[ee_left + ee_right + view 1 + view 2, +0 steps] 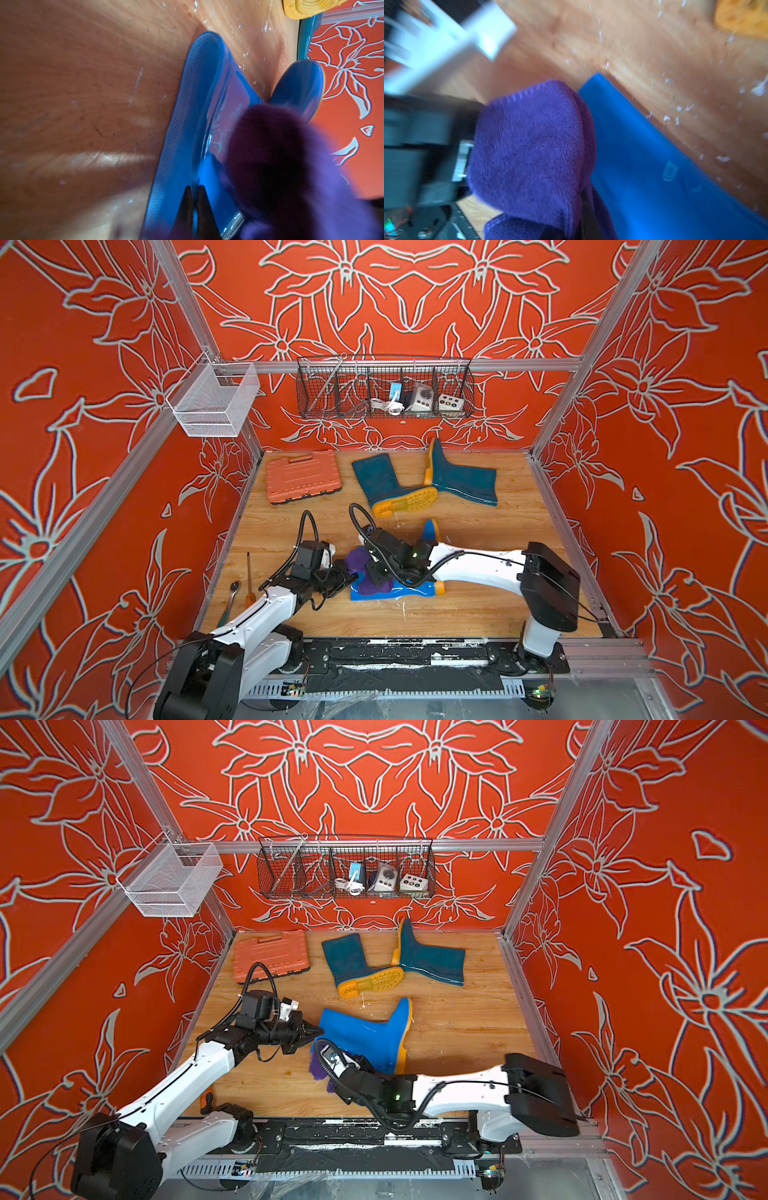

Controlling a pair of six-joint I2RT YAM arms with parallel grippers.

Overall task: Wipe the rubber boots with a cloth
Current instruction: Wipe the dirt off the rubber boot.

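top views: blue boot [365, 1031] lies on its side on the table [465, 1036], by the middle of the front edge; shaft mouth toward the left edge, yellow sole toward the right edge, toe toward the back edge
left tool [195, 207]: pressed together on the rim of the blue boot's shaft mouth, thin blue wall between the fingers
right tool [376, 574]: pinching the cloth [533, 141], fingers mostly buried in it
cloth: purple, bunched, touching the blue boot's shaft near the mouth, on the front-edge side
teal boots [384, 483]: two, both on their sides near the back edge; second teal boot [461, 483] is nearer the right edge; soles just beside each other, cannot tell if touching
tool case [301, 477]: orange, flat, back-left corner
wrench [230, 597]: near the left edge toward the front, screwdriver [249, 576] just beside it
white flecks: scattered on the table around the blue boot
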